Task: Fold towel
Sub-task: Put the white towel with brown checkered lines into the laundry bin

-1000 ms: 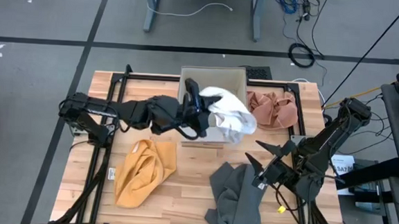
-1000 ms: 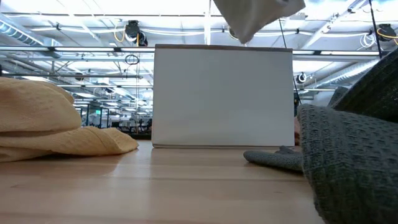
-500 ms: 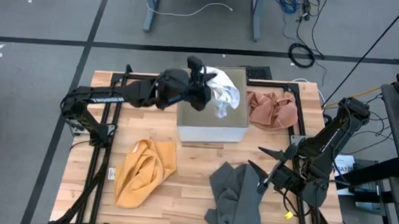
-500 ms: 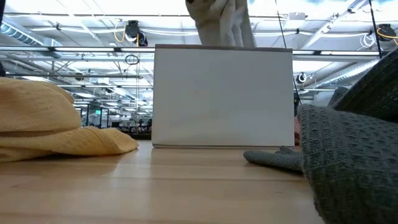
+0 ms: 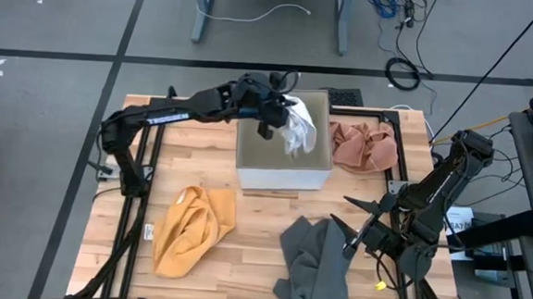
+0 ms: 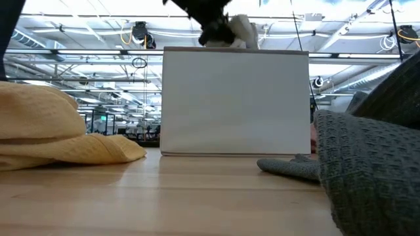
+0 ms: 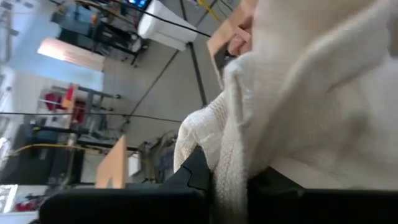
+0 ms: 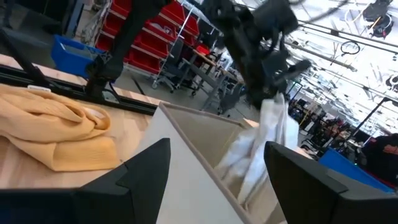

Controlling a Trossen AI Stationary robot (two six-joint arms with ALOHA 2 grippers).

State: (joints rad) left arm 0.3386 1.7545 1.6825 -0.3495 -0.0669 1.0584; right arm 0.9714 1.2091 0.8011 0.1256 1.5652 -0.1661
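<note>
— What kind of place is this?

— It looks like a robotics lab inside a big industrial hall. The wooden table [image 5: 201, 155] stands on a grey concrete floor [image 5: 61, 26] with dark lines, and loose cables [image 5: 398, 37] lie on it.

— What else shows it?

— In the low view the ceiling [image 6: 79, 33] is high, with long light strips and metal trusses. In the right wrist view there are red storage racks [image 8: 152, 28] and a blue bin [image 8: 71, 50] behind the table. Metal desk legs [image 5: 201, 11] stand near the table too.
</note>
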